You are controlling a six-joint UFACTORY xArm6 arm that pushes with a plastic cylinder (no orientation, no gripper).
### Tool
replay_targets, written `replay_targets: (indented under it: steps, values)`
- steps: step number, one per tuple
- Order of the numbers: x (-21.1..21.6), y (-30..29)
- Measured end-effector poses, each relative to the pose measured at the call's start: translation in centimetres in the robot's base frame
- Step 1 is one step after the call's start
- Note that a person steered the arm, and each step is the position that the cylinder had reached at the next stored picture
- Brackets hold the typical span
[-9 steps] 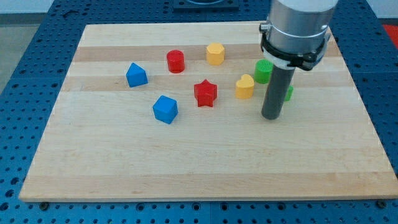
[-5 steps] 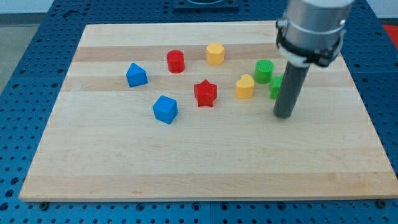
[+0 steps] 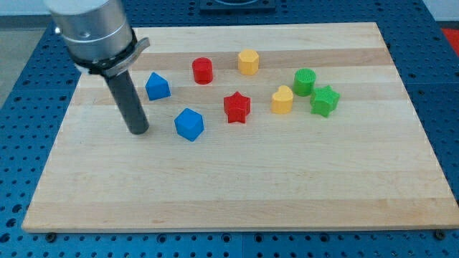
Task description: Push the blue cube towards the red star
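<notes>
My tip (image 3: 139,131) stands near the blue cube (image 3: 190,124), on its left (no fingers here, only a bare rod holding nothing). The red star (image 3: 237,107) lies at the cube's right.

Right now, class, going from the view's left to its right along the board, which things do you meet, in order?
My tip → blue cube → red star → yellow block → green star.

blue cube (image 3: 190,124), red star (image 3: 237,107)
</notes>
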State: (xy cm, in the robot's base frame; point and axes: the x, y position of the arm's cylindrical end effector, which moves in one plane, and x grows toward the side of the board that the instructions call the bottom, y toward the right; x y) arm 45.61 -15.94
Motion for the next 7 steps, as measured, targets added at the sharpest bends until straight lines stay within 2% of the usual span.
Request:
replay_targets:
  steps: [2, 3, 4, 5, 7]
  values:
    - [3.3, 8.5]
    - [3.1, 9.7]
    - [1.2, 7.7]
    - [0.7, 8.3]
    - [0.5, 14.0]
